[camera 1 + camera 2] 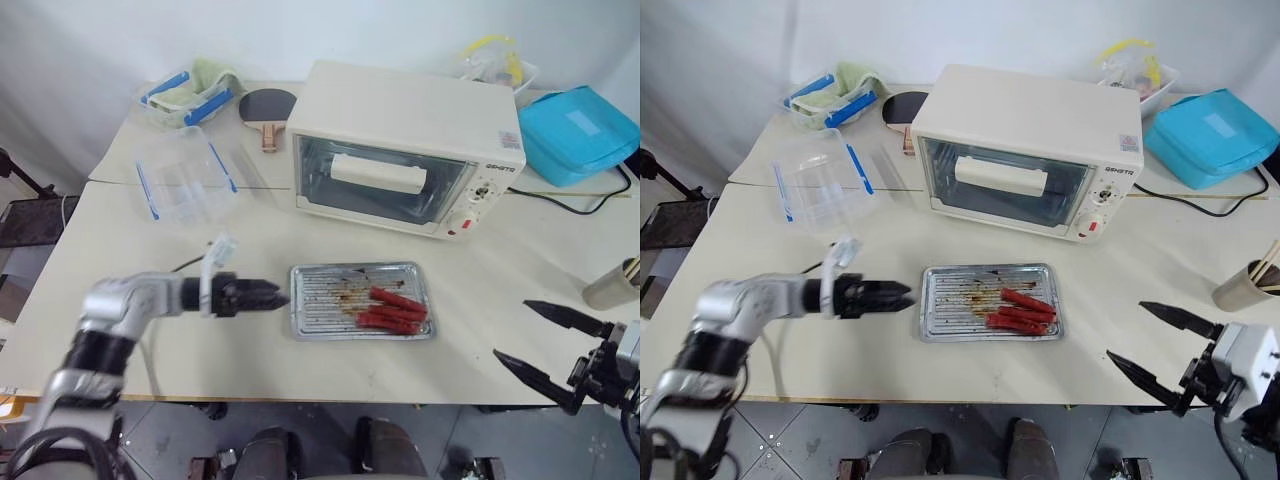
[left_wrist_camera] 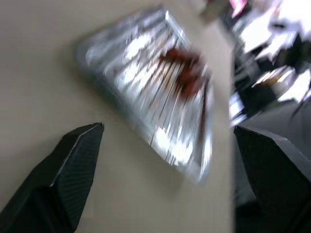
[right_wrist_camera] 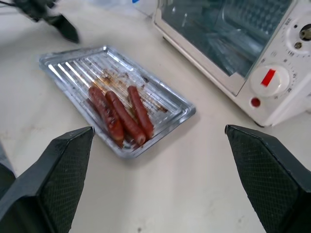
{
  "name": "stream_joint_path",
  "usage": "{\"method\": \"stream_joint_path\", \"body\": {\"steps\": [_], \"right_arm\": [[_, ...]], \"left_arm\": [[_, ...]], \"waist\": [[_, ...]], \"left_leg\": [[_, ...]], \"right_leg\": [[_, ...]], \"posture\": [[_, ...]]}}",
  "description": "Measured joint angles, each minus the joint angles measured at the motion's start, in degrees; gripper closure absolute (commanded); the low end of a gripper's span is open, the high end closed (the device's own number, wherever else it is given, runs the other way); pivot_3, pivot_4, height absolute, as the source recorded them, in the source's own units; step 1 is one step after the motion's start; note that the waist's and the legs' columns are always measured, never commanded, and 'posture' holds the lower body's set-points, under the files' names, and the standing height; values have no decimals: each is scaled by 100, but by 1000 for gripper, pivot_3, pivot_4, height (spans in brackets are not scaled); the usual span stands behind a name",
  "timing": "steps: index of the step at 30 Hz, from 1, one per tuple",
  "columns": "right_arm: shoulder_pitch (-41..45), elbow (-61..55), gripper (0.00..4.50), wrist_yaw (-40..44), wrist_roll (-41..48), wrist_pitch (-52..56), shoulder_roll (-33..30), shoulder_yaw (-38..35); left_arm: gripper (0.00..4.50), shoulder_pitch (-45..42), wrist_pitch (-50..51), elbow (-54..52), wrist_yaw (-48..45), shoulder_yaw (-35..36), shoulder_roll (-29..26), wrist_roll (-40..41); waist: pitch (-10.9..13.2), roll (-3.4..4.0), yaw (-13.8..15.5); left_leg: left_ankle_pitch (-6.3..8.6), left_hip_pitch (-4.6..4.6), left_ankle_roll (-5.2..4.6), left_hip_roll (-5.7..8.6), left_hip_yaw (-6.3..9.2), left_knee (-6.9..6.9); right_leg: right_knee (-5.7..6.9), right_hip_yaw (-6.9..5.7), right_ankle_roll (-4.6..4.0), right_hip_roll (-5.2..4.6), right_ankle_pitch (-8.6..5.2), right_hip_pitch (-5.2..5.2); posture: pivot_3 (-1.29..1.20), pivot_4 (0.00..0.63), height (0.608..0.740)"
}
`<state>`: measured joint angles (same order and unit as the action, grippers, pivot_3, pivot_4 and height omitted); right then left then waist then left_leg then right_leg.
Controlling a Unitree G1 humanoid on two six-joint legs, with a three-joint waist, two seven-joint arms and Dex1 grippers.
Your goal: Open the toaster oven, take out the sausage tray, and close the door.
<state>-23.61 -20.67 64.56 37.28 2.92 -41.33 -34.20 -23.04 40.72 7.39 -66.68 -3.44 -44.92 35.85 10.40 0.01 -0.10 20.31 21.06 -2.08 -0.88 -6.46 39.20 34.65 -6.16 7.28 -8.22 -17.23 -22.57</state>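
The cream-white toaster oven point(image 1: 400, 110) stands at the back of the table. Its glass door point(image 1: 385, 185) is shut, and the bar handle point(image 1: 378, 173) runs across it. In front of the oven the shiny sausage tray point(image 1: 320, 295) lies flat on the table with three red sausages point(image 1: 395, 310) at its right end. My left gripper point(image 1: 268, 296) points at the tray's left edge, just short of it. Its fingers point(image 2: 73, 165) are wide apart, so it is open and holds nothing. My right gripper point(image 1: 512, 328) hovers open near the table's front right edge, well right of the tray.
A clear plastic box with blue clips point(image 1: 185, 175) sits at the back left, with a second container holding a green cloth point(image 1: 190, 90) behind it. A paddle point(image 1: 268, 108) lies left of the oven. A blue bag point(image 1: 575, 130), a black cable point(image 1: 570, 200) and a cup point(image 1: 612, 285) are on the right.
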Motion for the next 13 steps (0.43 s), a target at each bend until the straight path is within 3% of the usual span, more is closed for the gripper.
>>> {"method": "stream_joint_path", "body": {"steps": [2, 7, 13], "right_arm": [[207, 117, 0, 81, 1, 47, -64, 70], [919, 610, 0, 544, -5, 40, -376, 348], [950, 769, 0, 1325, -61, -58, -718, 525]], "left_arm": [[15, 364, -699, -108, -184, 177, -92, -215], [15, 1436, -3554, -290, -306, 1031, -46, -988], [15, 1701, -3737, -734, 149, 1591, -6, -947]], "waist": [[1, 1, 76], [3, 6, 143], [3, 6, 160]], "left_leg": [[-3, 8, -7, 13, 12, 1], [9, 15, -17, 12, 14, 1], [12, 19, -29, 13, 17, 0]], "right_leg": [[-15, 2, -1, -28, 0, -3], [-40, 12, 0, -67, 5, -1], [-18, -36, 4, -29, 7, 9]], "posture": [[0, 150, 740], [0, 150, 740], [0, 150, 740]]}}
